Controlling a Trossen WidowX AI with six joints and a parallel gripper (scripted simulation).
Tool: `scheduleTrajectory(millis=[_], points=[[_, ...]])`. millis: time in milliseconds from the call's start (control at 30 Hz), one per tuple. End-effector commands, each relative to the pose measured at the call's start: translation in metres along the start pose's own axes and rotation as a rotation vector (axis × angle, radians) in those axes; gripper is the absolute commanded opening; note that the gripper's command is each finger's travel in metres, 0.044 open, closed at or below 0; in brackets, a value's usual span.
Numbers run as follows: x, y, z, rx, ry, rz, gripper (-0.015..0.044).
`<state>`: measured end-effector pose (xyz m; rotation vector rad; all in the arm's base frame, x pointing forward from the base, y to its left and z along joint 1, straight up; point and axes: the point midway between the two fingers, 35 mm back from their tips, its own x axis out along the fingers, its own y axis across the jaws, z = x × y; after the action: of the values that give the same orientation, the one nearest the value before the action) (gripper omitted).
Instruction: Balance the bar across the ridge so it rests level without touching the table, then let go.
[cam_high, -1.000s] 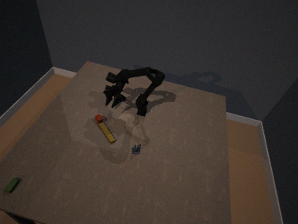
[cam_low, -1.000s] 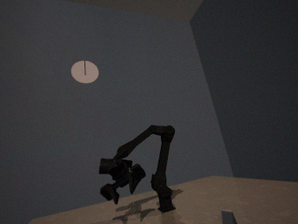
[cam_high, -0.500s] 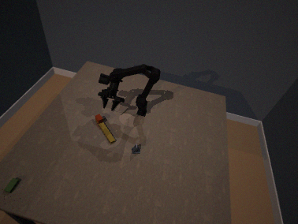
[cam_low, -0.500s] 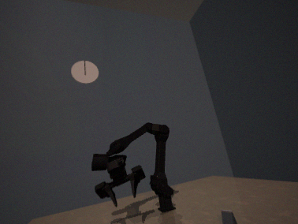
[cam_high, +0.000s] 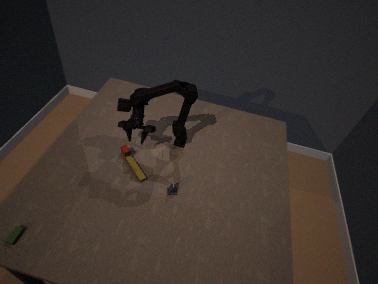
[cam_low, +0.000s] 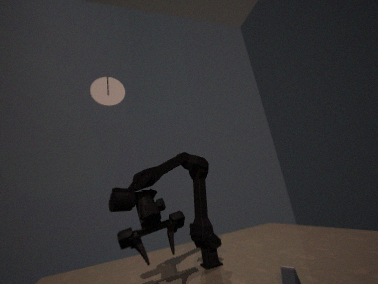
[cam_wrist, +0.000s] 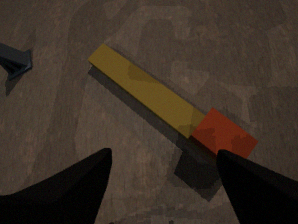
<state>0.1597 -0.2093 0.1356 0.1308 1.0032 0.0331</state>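
The bar is a yellow strip (cam_high: 136, 169) (cam_wrist: 145, 92) with a red block (cam_high: 125, 150) (cam_wrist: 225, 134) at one end. It lies on the table (cam_high: 225, 225), away from the ridge. The ridge, a small grey-blue piece (cam_high: 172, 190) (cam_low: 289, 276) (cam_wrist: 15, 60), stands near the bar's plain yellow end, with a gap between them. My gripper (cam_high: 136, 142) (cam_low: 160, 259) (cam_wrist: 165, 156) is open and empty, pointing down above the table near the red block. In the wrist view the right finger overlaps the red block's lower edge. The bar is out of view in the exterior view.
A green block (cam_high: 14, 234) lies near the table's front left corner, far from the arm. The arm's base stands behind the ridge, to the right of the bar in the top view. A round clock (cam_low: 116, 94) hangs on the wall.
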Motion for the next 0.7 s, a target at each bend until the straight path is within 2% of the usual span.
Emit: scheduleTrajectory(millis=[0, 667], points=[[0.004, 0.000, 0.009, -0.096, 0.068, 0.013, 0.0315], [0.023, 0.010, 0.049, -0.547, 0.366, 0.076, 0.0315]])
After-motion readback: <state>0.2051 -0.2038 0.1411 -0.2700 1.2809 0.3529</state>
